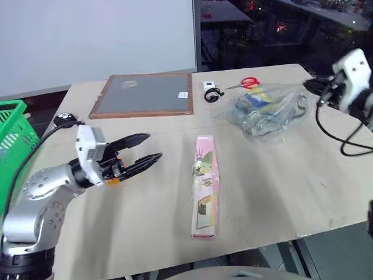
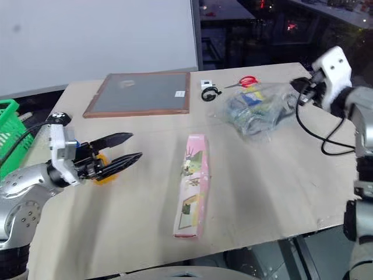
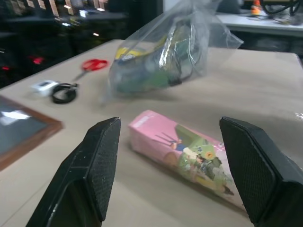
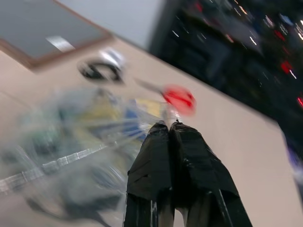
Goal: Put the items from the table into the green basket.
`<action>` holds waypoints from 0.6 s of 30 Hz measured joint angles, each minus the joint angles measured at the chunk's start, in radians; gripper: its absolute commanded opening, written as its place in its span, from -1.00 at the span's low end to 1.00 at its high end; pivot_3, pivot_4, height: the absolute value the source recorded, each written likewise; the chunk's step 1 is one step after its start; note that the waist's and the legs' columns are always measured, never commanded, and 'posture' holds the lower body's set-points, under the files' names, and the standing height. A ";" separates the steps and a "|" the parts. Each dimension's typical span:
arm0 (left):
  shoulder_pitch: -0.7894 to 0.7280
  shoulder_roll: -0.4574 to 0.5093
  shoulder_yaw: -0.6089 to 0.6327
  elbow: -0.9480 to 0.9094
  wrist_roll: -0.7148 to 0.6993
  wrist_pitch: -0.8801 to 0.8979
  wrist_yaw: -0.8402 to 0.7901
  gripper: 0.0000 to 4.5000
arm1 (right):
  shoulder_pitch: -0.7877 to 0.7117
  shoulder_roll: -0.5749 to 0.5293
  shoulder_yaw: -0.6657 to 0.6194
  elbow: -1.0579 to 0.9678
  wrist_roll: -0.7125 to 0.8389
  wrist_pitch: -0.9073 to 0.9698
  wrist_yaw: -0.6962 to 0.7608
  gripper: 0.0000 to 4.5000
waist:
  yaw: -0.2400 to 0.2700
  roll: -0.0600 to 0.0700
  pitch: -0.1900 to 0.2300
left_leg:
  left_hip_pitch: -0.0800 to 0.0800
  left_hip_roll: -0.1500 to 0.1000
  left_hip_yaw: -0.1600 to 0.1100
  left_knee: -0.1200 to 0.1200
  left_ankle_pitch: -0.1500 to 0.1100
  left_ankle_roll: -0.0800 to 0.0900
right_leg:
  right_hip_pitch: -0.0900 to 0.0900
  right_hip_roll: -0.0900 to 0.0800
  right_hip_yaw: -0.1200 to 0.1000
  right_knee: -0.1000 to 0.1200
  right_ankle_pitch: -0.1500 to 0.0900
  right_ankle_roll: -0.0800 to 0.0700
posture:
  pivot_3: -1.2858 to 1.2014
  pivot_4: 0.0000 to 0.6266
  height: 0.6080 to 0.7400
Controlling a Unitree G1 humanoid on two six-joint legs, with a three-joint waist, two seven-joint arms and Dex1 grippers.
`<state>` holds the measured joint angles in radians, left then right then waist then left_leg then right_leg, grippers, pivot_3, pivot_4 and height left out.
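The long pink box [image 1: 206, 186] lies lengthwise in the middle of the beige table [image 1: 280, 192]. My left gripper [image 1: 152, 148] hovers open just left of it, pointing at it; in the left wrist view the box [image 3: 189, 153] lies beyond the wide-apart fingers [image 3: 102, 161]. The clear bag of colourful goods [image 1: 265, 108] is held up off the table at the far right. My right gripper [image 2: 297, 85] is shut on the film at the bag's right corner. The green basket [image 1: 13, 131] stands off the table's left edge. A bit of orange [image 2: 105, 174] shows under the left gripper.
A wood-framed grey board [image 1: 145, 94] lies at the back left of the table. Red-handled scissors [image 1: 249, 83] and a small white device with a coiled black cable [image 1: 213, 93] lie behind the bag. A black cable [image 1: 338, 137] trails from the right arm.
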<state>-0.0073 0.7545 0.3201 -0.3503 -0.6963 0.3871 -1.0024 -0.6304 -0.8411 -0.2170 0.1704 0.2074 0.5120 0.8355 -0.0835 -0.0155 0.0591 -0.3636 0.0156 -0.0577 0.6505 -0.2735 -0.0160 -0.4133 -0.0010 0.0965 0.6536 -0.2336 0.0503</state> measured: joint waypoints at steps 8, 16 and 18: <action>-0.080 -0.014 -0.080 0.099 0.064 -0.007 -0.007 0.53 | 0.171 -0.102 -0.198 0.046 -0.004 -0.047 -0.096 0.18 | -0.067 0.001 0.000 | 0.002 -0.001 0.003 0.002 0.000 0.000 | 0.001 0.000 0.004 0.003 -0.001 0.002 | -0.11 -1.00 1.00; -0.062 -0.023 -0.103 0.075 0.064 0.037 -0.001 0.53 | 0.289 -0.084 -0.271 -0.188 0.205 -0.050 0.055 0.97 | -0.140 0.000 -0.001 | 0.003 0.001 0.003 0.002 0.000 0.000 | 0.005 0.002 0.005 0.005 -0.003 0.005 | -0.10 -1.00 1.00; -0.035 -0.023 -0.102 0.044 0.064 0.046 0.016 0.53 | 0.350 -0.066 -0.267 -0.260 0.257 -0.033 0.094 0.97 | -0.141 -0.001 -0.001 | 0.003 0.001 0.003 0.002 0.000 0.000 | 0.005 0.002 0.005 0.005 -0.003 0.005 | -0.08 -1.00 1.00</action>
<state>-0.0426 0.7312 0.2181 -0.3061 -0.6324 0.4336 -0.9864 -0.2805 -0.9067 -0.4840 -0.0898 0.4642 0.4788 0.9296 -0.2248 -0.0161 0.0583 -0.3610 0.0165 -0.0551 0.6530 -0.2734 -0.0158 -0.4080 0.0009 0.1010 0.6589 -0.2362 0.0556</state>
